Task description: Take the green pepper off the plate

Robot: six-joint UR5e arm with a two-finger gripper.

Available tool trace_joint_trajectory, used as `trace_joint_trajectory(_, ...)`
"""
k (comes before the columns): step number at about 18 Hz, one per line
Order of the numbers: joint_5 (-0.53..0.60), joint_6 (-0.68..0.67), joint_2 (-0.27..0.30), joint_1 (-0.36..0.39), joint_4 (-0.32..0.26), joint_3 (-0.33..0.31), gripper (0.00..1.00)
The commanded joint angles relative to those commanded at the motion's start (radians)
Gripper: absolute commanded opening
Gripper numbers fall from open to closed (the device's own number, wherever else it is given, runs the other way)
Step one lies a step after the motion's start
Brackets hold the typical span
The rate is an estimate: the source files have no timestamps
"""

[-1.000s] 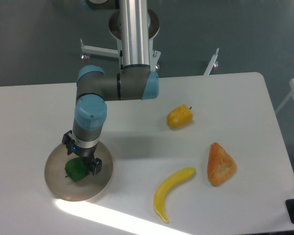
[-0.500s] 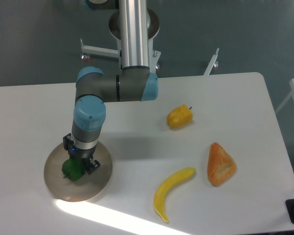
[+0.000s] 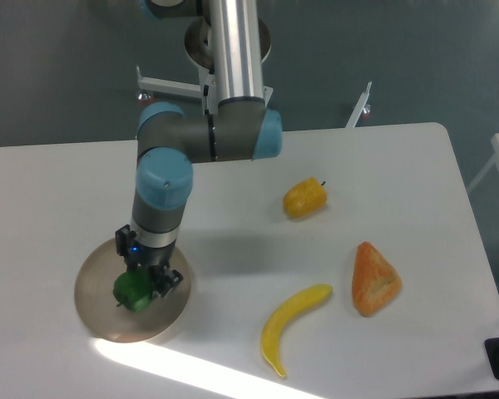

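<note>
Gripping the green pepper (image 3: pixel 133 292) between my fingers (image 3: pixel 170 281), I have my gripper (image 3: pixel 146 283) low over the beige plate (image 3: pixel 100 320) at the table's near left. The pepper looks glossy and lobed, so I judge a straight, slow lift best, keeping steady squeeze so it cannot roll out.
</note>
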Motion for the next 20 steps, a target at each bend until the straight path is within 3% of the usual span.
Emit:
trace_joint_trajectory(3,0.014,0.074,0.009,0.069,-0.087,0.064,0.36)
trace_joint_trajectory(6,0.031,0.15,0.009,0.135,-0.134,0.1,0.36)
trace_joint_trajectory(10,0.031,0.25,0.014,0.201,-0.134,0.094,0.36)
trace_joint_trajectory(20,0.069,0.255,0.009,0.24,-0.123,0.104,0.37)
